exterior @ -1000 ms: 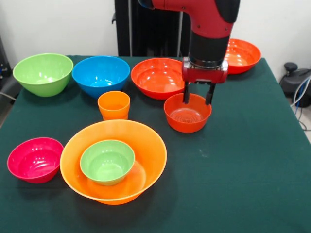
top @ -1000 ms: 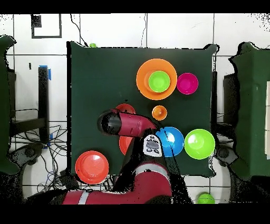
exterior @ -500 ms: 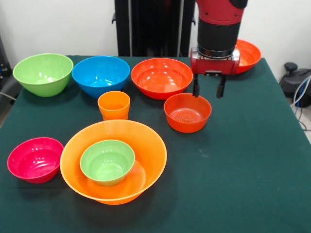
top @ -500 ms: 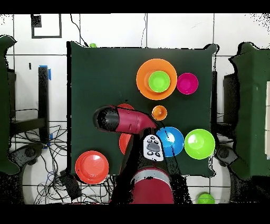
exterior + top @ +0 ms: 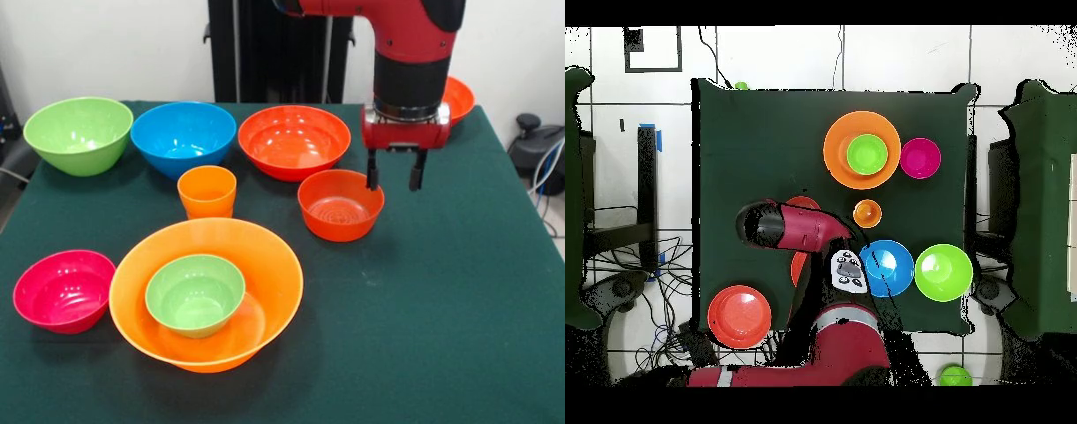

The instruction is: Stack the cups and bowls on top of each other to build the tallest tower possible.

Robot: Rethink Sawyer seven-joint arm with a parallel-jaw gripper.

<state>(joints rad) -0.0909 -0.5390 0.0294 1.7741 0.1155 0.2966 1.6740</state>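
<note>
While the tower is only two pieces tall, this is how things sit.

Claw: the gripper (image 5: pixel 393 175) hangs with its two fingers apart and nothing between them, right of middle in the front view, just above the right edge of the small red-orange bowl (image 5: pixel 340 205).

Small red-orange bowl: it sits right side up on the green table (image 5: pixel 459 300), a little right of the middle.

Tower: the small green bowl (image 5: pixel 194 293) sits inside the largest orange bowl (image 5: pixel 206 291), low and left of middle.

Orange cup: the orange cup (image 5: pixel 207 192) stands just above the tower in the frame, mouth up.

Other bowls: the pink bowl (image 5: pixel 63 290) is at the lower left (it sits close beside the tower).

How it feels: the small bowl looks light, hard and shiny, so it may slip.

Where to hold: I think the thin rim is best, one finger inside and one outside.
</note>
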